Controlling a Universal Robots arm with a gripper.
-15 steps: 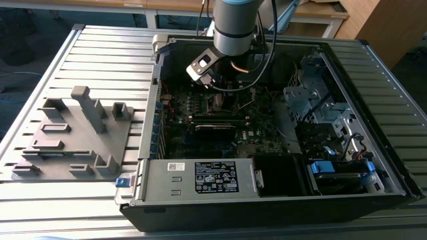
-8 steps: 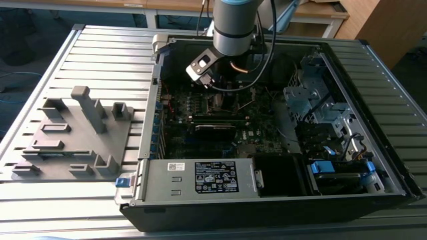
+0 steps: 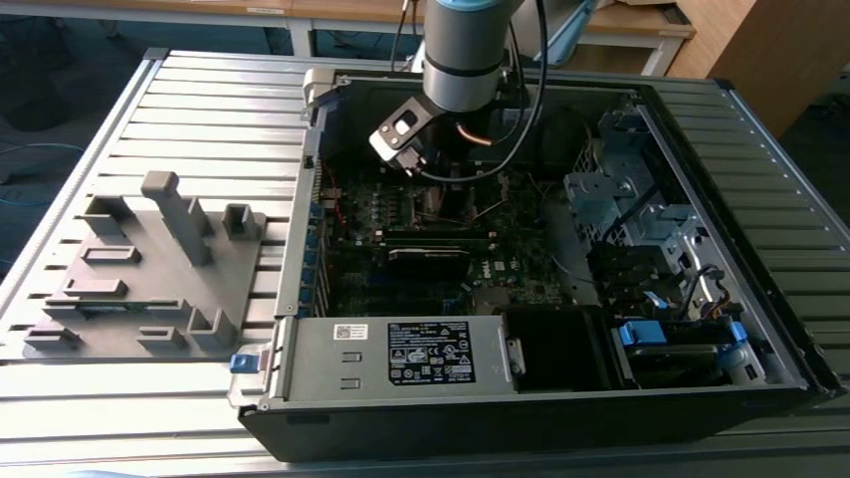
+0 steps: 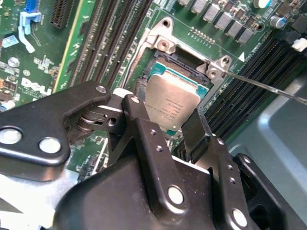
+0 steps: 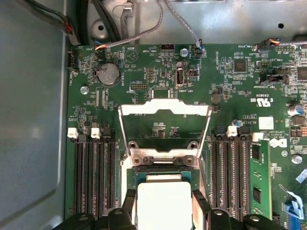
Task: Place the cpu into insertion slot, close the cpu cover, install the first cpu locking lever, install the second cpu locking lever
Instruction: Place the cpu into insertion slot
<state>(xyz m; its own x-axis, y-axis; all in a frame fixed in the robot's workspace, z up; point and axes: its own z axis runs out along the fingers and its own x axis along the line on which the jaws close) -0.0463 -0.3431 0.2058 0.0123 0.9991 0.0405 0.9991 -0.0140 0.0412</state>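
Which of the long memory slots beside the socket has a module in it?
The one holding the green memory module, farthest from the cpu on the side away from the grey case wall; the other slots are bare black.

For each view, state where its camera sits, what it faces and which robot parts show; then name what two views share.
Exterior view: off the arm, high, looking down into the open computer case; the arm shows.
Second wrist view: on the arm, looking obliquely past the gripper at the cpu.
First wrist view: on the arm, facing the motherboard squarely; open cpu cover beyond the gripper.
Shared: gripper and cpu, in both wrist views.
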